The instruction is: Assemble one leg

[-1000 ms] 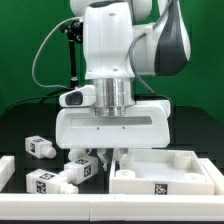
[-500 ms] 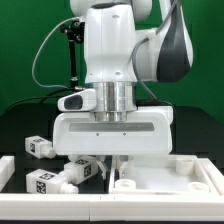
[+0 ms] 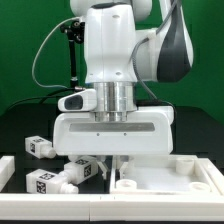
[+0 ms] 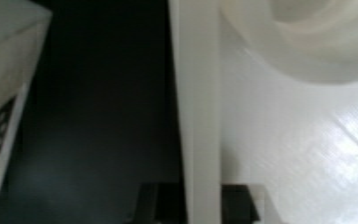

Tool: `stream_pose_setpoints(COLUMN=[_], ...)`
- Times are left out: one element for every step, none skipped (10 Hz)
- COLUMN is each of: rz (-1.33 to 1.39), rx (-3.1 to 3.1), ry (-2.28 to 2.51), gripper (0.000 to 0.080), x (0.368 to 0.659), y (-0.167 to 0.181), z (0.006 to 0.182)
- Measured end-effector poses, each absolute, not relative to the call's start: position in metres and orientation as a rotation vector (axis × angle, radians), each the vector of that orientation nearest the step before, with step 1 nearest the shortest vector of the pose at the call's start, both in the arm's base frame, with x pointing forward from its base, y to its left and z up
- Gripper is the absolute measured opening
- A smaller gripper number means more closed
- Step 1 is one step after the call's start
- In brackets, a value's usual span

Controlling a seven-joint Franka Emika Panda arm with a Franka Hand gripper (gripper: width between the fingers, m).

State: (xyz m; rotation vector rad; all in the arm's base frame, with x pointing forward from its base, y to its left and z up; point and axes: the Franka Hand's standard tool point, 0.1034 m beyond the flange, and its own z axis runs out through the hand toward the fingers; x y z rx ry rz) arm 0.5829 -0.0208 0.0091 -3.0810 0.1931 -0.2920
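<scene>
My gripper (image 3: 117,160) is low over the large white tray-like panel (image 3: 165,180), at its edge on the exterior view's left. In the wrist view my gripper (image 4: 195,197) straddles the panel's upright wall (image 4: 195,100), and both dark fingers (image 4: 243,198) press against it. Three white legs with black-and-white tags lie on the exterior view's left: one at the back (image 3: 40,146), one at the front (image 3: 45,182), and one next to my gripper (image 3: 85,170). One tagged leg (image 4: 5,90) also shows at the edge of the wrist view.
A white rail (image 3: 60,197) runs along the table's front edge, and another white piece (image 3: 5,168) stands at the far left. A black stand with cables (image 3: 70,50) rises at the back before a green backdrop.
The arm has moved a little toward the table's front edge, and the panel now sits lower in the picture, with its front tag out of sight. Little has moved in the last half second.
</scene>
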Motion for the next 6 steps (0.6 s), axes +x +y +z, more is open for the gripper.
stream_pose_setpoints(rz=[-0.270,-0.273,-0.271,-0.271,-0.271,-0.268], rx=[-3.089,-3.090,-3.090,-3.090,-3.091,-3.096], ry=[0.182,0.178,0.178,0.178,0.171,0.112], gripper=[0.0054,0.0057,0.0057,0.0276,0.0276,0.0465], x=[0.582,0.582,0.581,0.581,0.581,0.575], y=[-0.021,-0.022,-0.022,-0.022,-0.023,-0.033], z=[0.009,0.009,0.008,0.008,0.009,0.017])
